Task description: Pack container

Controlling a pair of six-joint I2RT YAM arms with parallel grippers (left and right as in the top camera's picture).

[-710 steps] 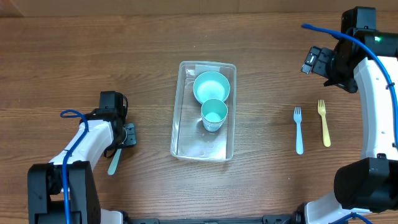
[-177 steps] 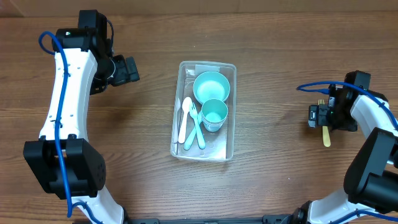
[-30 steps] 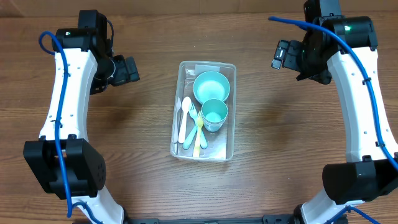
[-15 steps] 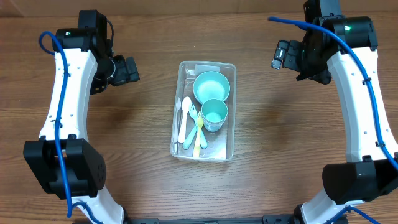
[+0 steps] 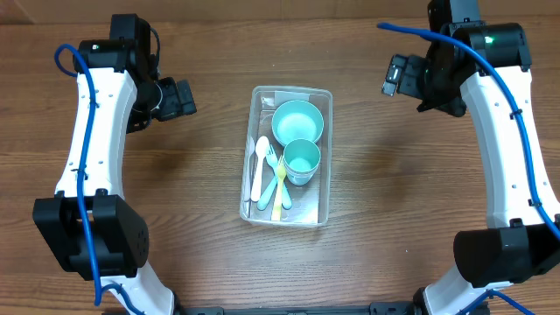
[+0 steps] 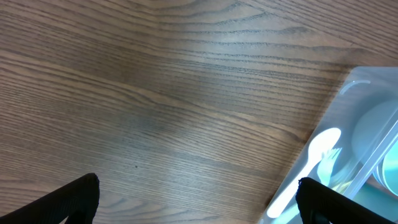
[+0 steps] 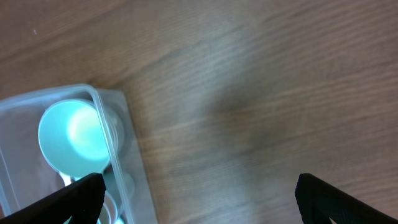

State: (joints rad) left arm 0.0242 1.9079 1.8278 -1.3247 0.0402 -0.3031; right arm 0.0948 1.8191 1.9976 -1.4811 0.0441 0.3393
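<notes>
Container (image 5: 288, 150), long axis front-to-back, upright.

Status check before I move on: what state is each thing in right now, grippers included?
container: upright, no lid on, packed
teal bowl: upright, inside the container
teal cup: upright, inside, next to the bowl
white spoon: lying inside
blue fork: lying inside
yellow fork: lying inside
left gripper: open, empty
right gripper: open, empty

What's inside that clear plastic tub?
The container holds a teal bowl, a teal cup, a white spoon, a blue fork and a yellow fork. Anything beneath the bowl or cup is hidden.
</notes>
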